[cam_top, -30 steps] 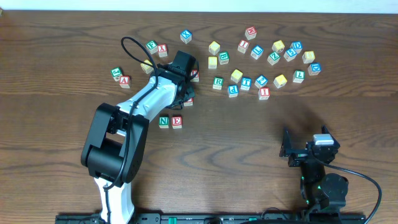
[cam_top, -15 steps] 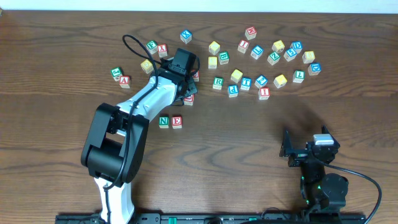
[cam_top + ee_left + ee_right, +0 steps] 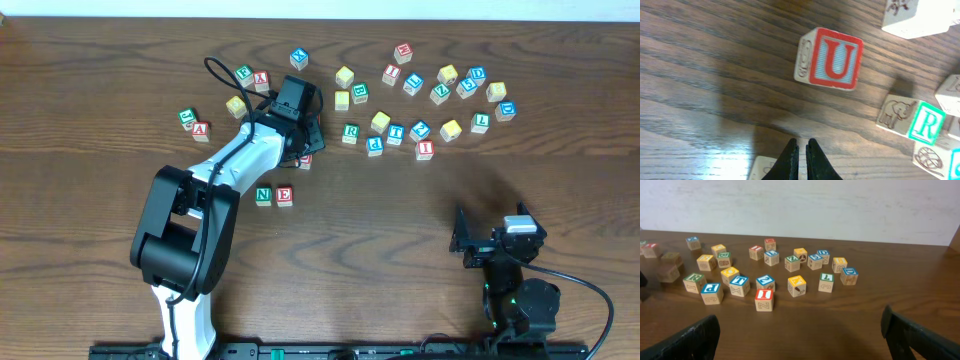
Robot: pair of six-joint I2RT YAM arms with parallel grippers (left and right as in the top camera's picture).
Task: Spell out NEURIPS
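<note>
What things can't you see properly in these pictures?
- Overhead: the left arm covers most of the red U block.
- Left wrist: the bottom block is cut off by the picture's edge and partly hidden by the fingers, so its letter can't be seen.
- Left wrist: the top-right block is cut off by the edge.
- Right wrist: the far-left blocks are too blurred to read.

A red "U" is printed on the U cube [image 3: 835, 59], a green "R" on the R cube [image 3: 926, 125]. The N cube [image 3: 263, 196] reads green "N", the E cube [image 3: 285, 196] red "E". The P cube [image 3: 711, 288] shows blue "P", the I cube [image 3: 764, 296] red "I".
</note>
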